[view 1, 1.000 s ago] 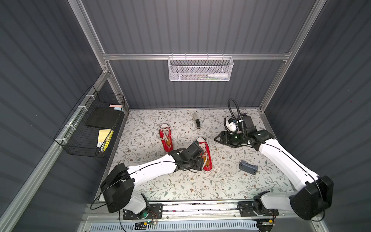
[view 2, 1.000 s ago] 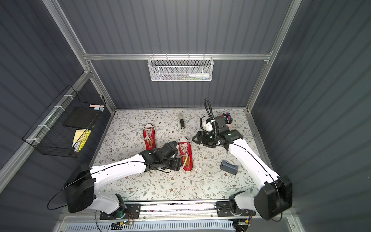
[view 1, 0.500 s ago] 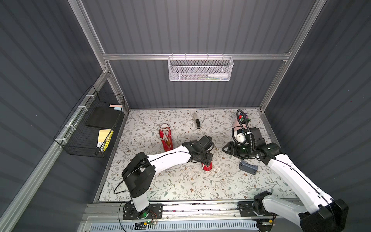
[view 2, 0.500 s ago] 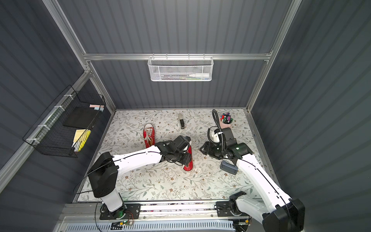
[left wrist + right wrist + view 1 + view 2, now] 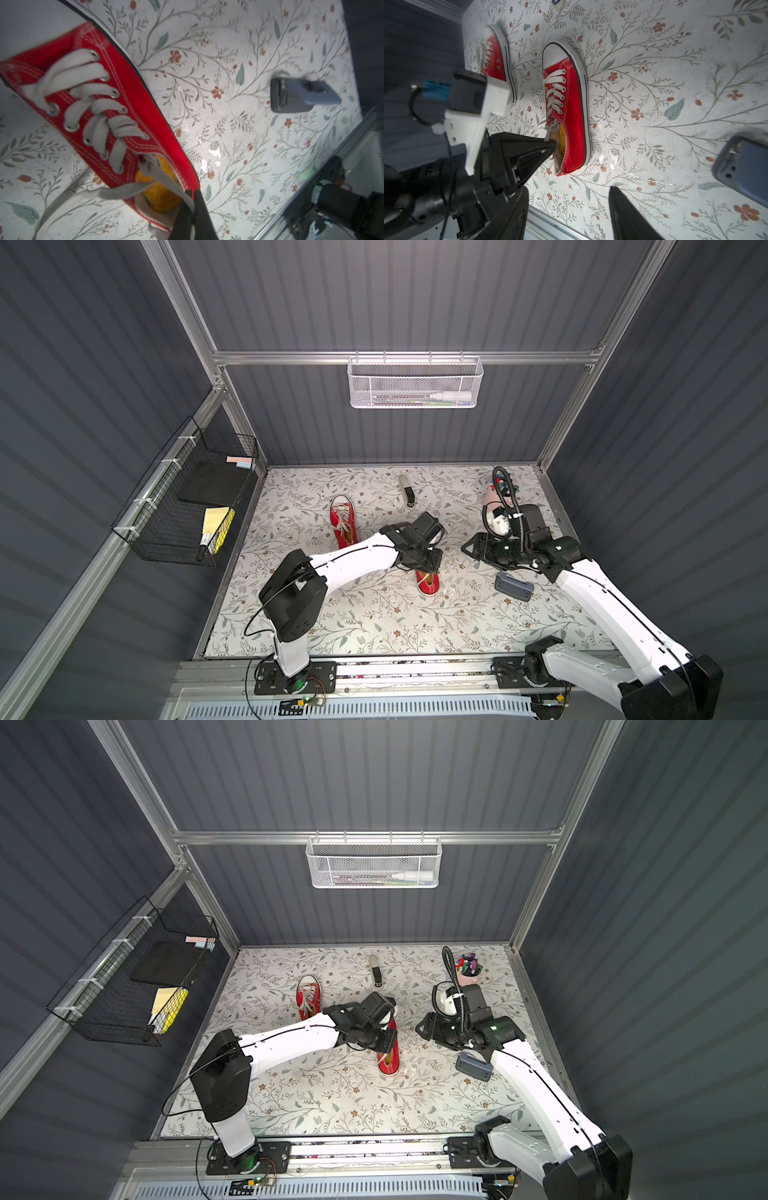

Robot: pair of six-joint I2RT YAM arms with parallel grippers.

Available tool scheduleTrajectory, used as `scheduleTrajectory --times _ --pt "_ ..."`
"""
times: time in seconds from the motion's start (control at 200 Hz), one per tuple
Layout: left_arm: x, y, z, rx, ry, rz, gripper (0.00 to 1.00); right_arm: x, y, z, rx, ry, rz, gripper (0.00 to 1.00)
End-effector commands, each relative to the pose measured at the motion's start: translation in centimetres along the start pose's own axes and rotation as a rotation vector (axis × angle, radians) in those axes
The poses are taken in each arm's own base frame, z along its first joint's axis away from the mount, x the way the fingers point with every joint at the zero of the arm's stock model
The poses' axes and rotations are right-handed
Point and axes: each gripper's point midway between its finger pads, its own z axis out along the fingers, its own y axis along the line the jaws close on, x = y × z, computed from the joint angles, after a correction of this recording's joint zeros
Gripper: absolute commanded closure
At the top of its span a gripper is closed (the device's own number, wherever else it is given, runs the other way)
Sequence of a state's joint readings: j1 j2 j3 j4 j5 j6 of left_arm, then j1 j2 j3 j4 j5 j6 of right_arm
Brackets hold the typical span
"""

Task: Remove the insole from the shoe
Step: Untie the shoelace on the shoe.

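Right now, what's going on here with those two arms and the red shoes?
The left gripper is shut at the opening of the nearer red shoe, right at its yellow insole. Whether it pinches the insole, a lace or the collar is unclear. The insole is still inside the shoe. The right gripper hangs open nearby, holding nothing. The other red shoe lies untouched.

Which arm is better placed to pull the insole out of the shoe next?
Left. The left gripper is shut with its tips at the heel opening of the red shoe, right beside the yellow insole; what it pinches is unclear. The right gripper stands open, apart from the shoe.
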State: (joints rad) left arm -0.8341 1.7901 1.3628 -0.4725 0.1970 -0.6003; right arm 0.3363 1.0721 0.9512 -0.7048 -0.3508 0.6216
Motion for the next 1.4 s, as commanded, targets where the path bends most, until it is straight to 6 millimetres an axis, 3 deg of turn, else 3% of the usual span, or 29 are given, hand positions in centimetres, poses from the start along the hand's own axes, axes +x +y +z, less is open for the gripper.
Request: scheduleTrajectory --times 0.0,0.045,0.085,0.155,0.25,0.375,0.44,0.515,0.595,0.695,0.8,0.825,0.861,1.021,1.051,1.196,1.301,1.396 --pt "-3.6 -1.1 -2.7 0.206 -0.080 -0.248 0.90 0.1 -0.3 -0.1 0.006 0.000 0.003 0.36" --pt "-4.8 -1.4 -3.1 0.273 -0.104 -0.316 0.88 0.1 -0.3 -0.1 0.006 0.001 0.007 0.36" --pt "-4.5 -0.3 -2.3 0.289 -0.100 -0.396 0.84 0.1 -0.3 -0.1 0.005 0.000 0.006 0.36" --pt "-5.5 -0.6 -2.4 0.391 -0.114 -0.482 0.78 0.0 -0.3 -0.1 0.006 -0.001 0.006 0.36" --pt "-7.2 0.6 -2.4 0.468 -0.184 -0.627 0.63 0.0 -0.5 -0.1 0.009 -0.003 0.009 0.36" --pt "-9.7 2.2 -2.6 0.513 -0.276 -0.713 0.49 0.0 -0.6 -0.2 0.010 -0.005 0.017 0.36" --pt "-11.6 4.1 -3.3 0.498 -0.369 -0.750 0.46 0.1 -0.7 -0.2 0.012 -0.003 0.019 0.36" --pt "-13.2 6.8 -4.1 0.458 -0.437 -0.793 0.33 0.2 -0.7 -0.1 0.005 0.000 0.022 0.36" --pt "-15.2 9.9 -5.4 0.406 -0.507 -0.810 0.25 0.6 -0.3 0.5 -0.031 0.029 0.017 0.36" --pt "-16.6 13.8 -6.6 0.249 -0.557 -0.798 0.18 1.3 0.1 1.6 -0.043 0.076 -0.005 0.38" --pt "-16.7 15.1 -8.1 0.135 -0.577 -0.750 0.12 2.2 0.4 3.2 -0.021 0.130 -0.085 0.38" --pt "-18.2 14.5 -9.7 0.133 -0.628 -0.699 0.11 2.4 0.5 3.6 -0.016 0.144 -0.102 0.38" --pt "-17.2 14.9 -9.7 0.058 -0.591 -0.668 0.11 2.6 0.7 4.3 -0.007 0.165 -0.129 0.38" --pt "-10.5 11.3 -8.9 -0.087 -0.425 -0.492 0.19 3.3 1.6 7.3 0.014 0.267 -0.229 0.46" --pt "-7.8 11.4 -8.0 -0.130 -0.370 -0.468 0.21 3.4 1.6 7.8 0.013 0.286 -0.236 0.47" --pt "0.7 9.9 -6.9 -0.259 -0.203 -0.325 0.36 3.4 2.3 10.3 -0.007 0.316 -0.234 0.56" --pt "3.8 7.7 -5.8 -0.197 -0.123 -0.241 0.38 3.7 2.2 11.7 -0.006 0.334 -0.228 0.58" --pt "4.6 5.5 -4.3 -0.109 -0.075 -0.165 0.33 3.7 1.9 12.7 0.005 0.348 -0.227 0.60"
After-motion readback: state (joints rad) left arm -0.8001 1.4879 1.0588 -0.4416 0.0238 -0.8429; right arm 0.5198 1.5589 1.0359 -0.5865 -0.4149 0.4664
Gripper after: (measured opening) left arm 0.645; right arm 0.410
